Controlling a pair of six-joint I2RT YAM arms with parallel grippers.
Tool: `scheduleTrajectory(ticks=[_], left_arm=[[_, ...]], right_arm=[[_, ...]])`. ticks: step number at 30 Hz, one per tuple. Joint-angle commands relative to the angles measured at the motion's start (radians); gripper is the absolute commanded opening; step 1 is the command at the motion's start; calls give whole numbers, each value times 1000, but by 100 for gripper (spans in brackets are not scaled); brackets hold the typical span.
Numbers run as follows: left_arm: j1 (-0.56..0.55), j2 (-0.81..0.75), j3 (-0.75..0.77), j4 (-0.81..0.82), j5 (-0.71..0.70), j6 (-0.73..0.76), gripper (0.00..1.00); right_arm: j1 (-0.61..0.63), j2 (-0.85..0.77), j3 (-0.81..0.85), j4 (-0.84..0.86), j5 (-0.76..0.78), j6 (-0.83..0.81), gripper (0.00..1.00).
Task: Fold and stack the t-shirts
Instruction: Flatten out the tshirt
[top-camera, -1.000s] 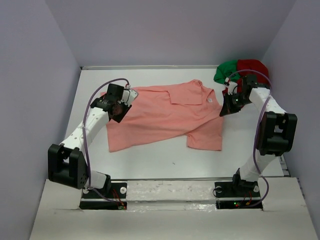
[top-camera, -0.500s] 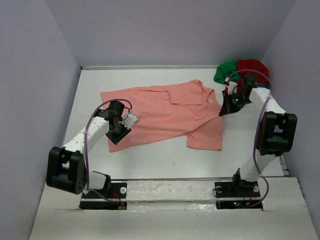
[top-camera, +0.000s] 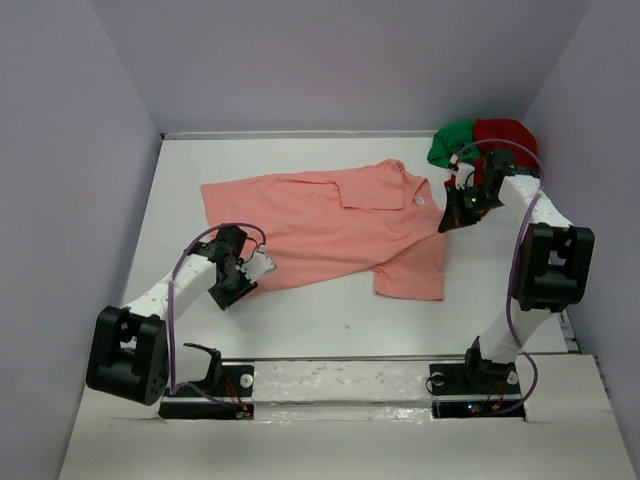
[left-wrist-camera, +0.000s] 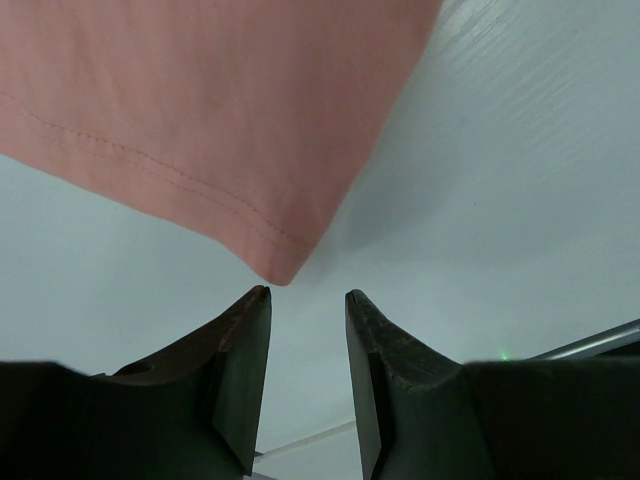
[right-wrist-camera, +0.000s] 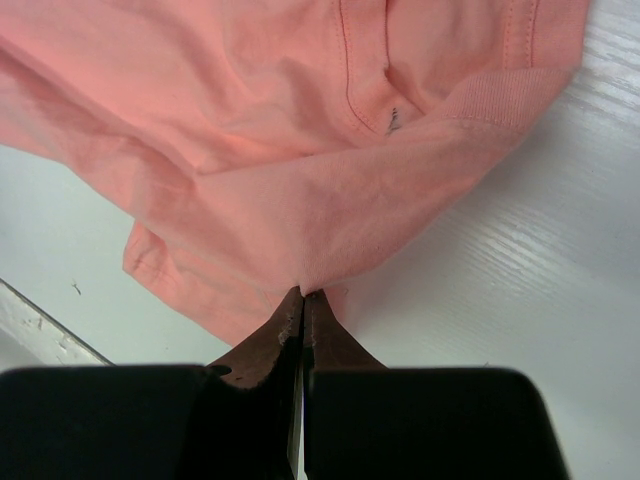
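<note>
The salmon-pink t-shirt (top-camera: 330, 225) lies spread across the middle of the table, its white neck tag (top-camera: 422, 198) toward the right. My left gripper (top-camera: 225, 292) hovers open at the shirt's near-left corner. In the left wrist view the hemmed corner (left-wrist-camera: 275, 272) sits just ahead of the gripper (left-wrist-camera: 308, 293), with nothing between the jaws. My right gripper (top-camera: 447, 222) is shut on a pinch of the shirt's right edge, and the cloth (right-wrist-camera: 300, 130) rises to a peak at the gripper (right-wrist-camera: 303, 293). The green t-shirt (top-camera: 450, 140) and the dark red t-shirt (top-camera: 505, 135) lie bunched together at the back right.
Lilac walls (top-camera: 80, 150) close in the white table (top-camera: 330, 320) on the left, back and right. A raised strip (top-camera: 340, 375) runs along the near edge between the two arm bases. Bare table lies in front of the pink shirt.
My left gripper has moved from the shirt's far-left corner toward me, to the near-left corner. That far-left corner now lies flat. The right arm has not moved.
</note>
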Motion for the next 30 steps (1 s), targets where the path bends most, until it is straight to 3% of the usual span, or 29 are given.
scheduleTrajectory(ticks=[1, 19, 21, 22, 23, 24, 25, 30], left_arm=[[1, -26, -21, 35, -32, 67, 46], [1, 100, -53, 120, -5, 96, 45], [1, 112, -58, 138, -8, 92, 37], [1, 126, -59, 143, -17, 87, 25], [-1, 132, -59, 160, -23, 81, 19], [1, 136, -56, 166, -29, 66, 5], [1, 139, -50, 170, -31, 57, 0], [1, 20, 92, 186, 1, -16, 0]], right_arm=[[-5, -43, 19, 4, 6, 6, 0], [-5, -49, 21, -8, 32, 12, 0], [-5, -50, 22, -10, 32, 12, 0], [-5, -50, 22, -10, 32, 12, 0], [-5, -50, 24, -11, 32, 12, 0], [-5, -52, 25, -13, 30, 10, 0], [-5, -52, 27, -17, 30, 9, 0], [-5, -46, 39, -31, 30, 1, 0]])
